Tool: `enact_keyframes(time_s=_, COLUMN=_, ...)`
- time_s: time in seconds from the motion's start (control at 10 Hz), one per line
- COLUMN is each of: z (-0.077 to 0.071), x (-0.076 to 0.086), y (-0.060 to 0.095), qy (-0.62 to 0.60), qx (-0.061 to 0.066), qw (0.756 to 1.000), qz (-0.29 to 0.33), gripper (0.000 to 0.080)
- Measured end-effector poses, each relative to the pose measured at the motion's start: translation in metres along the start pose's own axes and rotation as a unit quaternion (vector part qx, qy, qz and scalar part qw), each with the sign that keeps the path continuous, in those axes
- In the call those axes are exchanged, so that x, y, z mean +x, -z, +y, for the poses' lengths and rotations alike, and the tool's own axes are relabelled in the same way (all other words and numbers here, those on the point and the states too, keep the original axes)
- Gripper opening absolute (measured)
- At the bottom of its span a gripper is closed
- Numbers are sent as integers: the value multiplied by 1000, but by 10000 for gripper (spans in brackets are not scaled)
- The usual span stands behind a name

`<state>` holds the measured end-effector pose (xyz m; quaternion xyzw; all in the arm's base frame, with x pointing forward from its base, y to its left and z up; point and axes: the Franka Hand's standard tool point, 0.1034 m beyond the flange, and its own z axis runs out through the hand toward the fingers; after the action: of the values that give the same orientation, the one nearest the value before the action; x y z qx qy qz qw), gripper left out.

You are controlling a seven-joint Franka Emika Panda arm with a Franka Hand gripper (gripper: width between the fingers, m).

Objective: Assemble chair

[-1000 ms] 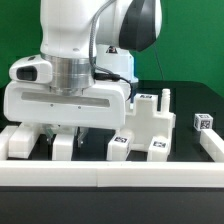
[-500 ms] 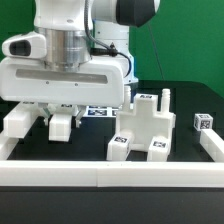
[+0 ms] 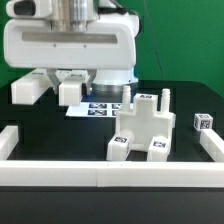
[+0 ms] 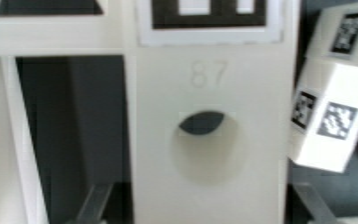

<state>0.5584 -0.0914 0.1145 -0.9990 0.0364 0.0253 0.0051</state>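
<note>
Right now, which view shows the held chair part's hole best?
Wrist view: the chair part fills the frame, its dark hole plain. Exterior view shows the part only small, up in the air, hole out of sight.

The Panda arm's wrist (image 3: 72,10) points straight down at the exterior view's upper left, and the broad white hand housing (image 3: 70,45) sits level beneath it. The gripper (image 3: 62,80) hangs below the housing, its jaws drawn in close on a white chair part (image 3: 30,88). In the wrist view the dark fingers (image 4: 101,205) press against either side of that part's slab.
</note>
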Motion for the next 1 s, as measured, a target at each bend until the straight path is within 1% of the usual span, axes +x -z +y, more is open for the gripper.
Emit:
enact_keyframes(time_s=0.2, z=-24, x=2, y=19, qy=-22, qx=8, qw=1000, qz=1, gripper=288)
enact_keyframes(time_s=0.4, z=-19, x=0, y=12, qy=-14, qx=6, qw=1000, qz=-3, gripper=288)
enact_keyframes(time_s=0.5, z=-20, x=0, y=12, qy=-14, qx=6, qw=1000, qz=-3, gripper=288)
enact_keyframes(time_s=0.6, z=-19, x=-1, y=8, qy=-22, qx=5, qw=1000, qz=-6, gripper=288)
enact_keyframes(time_s=0.7, z=-23, x=-6, y=4, qy=-58, qx=5, qw=998, qz=-14, gripper=288)
enact_keyframes(time_s=0.8, z=-38, x=-10, y=7, qy=-86, qx=6, qw=996, qz=-15, gripper=288)
enact_keyframes(time_s=1.0, z=-67, x=-10, y=11, qy=-109, qx=6, qw=994, qz=-13, gripper=288)
